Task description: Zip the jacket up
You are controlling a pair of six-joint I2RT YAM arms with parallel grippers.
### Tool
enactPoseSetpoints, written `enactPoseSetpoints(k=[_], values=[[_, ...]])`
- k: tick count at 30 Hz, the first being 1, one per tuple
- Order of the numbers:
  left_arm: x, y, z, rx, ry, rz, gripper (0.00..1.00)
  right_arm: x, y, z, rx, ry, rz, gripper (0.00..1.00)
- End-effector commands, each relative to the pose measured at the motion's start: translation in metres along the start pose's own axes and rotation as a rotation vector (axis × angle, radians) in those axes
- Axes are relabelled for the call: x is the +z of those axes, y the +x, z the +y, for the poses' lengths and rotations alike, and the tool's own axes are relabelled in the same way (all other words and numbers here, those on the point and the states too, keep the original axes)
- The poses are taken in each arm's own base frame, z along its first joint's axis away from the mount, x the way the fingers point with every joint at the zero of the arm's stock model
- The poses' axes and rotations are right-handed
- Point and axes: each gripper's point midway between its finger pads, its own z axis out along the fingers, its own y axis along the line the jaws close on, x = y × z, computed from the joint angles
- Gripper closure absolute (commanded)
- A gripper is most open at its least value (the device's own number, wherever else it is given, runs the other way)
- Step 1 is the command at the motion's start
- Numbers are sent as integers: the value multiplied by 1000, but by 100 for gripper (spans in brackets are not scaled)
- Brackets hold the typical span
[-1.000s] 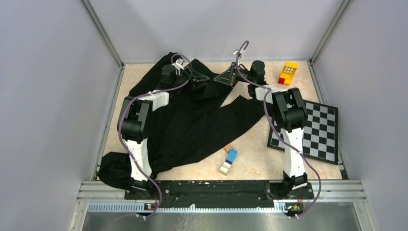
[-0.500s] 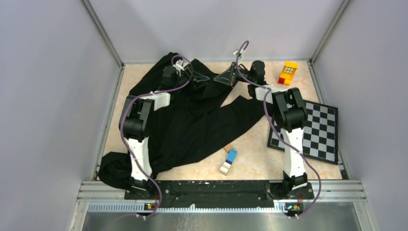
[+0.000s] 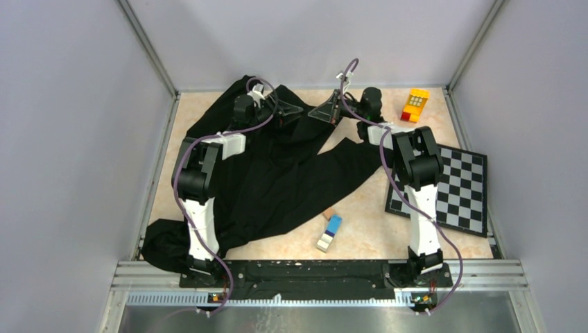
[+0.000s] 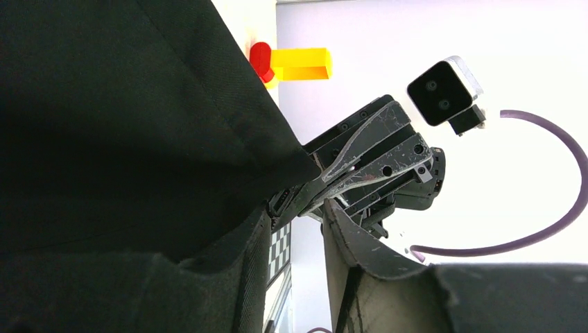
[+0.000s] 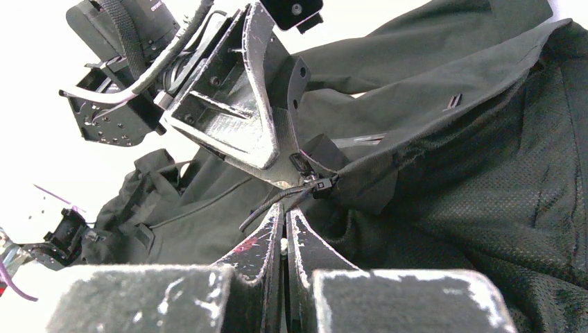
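Top view: the jacket point(image 3: 277, 173) sprawls over the left and middle of the tabletop point(image 3: 360, 208). The left gripper point(image 3: 290, 114) and right gripper point(image 3: 324, 111) meet at its far edge.

Left wrist: the left jaws are in plain view, slightly open.

Right wrist: the right jaws are nearly closed, just below the zip slider point(image 5: 322, 186). Judged step: securing the slider. The next move calls for a firm pinch on it.

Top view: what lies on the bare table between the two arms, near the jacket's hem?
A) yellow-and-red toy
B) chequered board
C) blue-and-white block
C: the blue-and-white block lies by the hem of the jacket; the yellow-and-red toy sits at the far edge, the chequered board on the right side.
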Motion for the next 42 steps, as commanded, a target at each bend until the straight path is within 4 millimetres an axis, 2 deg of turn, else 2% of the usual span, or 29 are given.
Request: enactPoseSetpoints(k=[1,8,11,21,29,34,38,42], values=[[1,-1,-8,34,42,-8,65,9,-35,39,-135,-74,-42,100],[3,-2,-3,33,11,-11,68,9,-35,40,-136,-77,-41,100],[2,-2,-1,38,0,-14,73,10,-34,39,-133,-74,-42,100],[-2,1,5,49,-21,-21,100,11,-39,28,-106,11,-87,100],[-12,8,6,56,-15,-35,100,4,-49,16,-102,157,-180,100],[-20,15,8,50,-2,-29,100,-9,-62,17,-106,236,-284,100],[-19,18,4,55,16,-17,100,-8,-62,19,-85,224,-290,100],[-19,20,4,60,21,-9,100,-5,-51,19,-44,203,-267,100]])
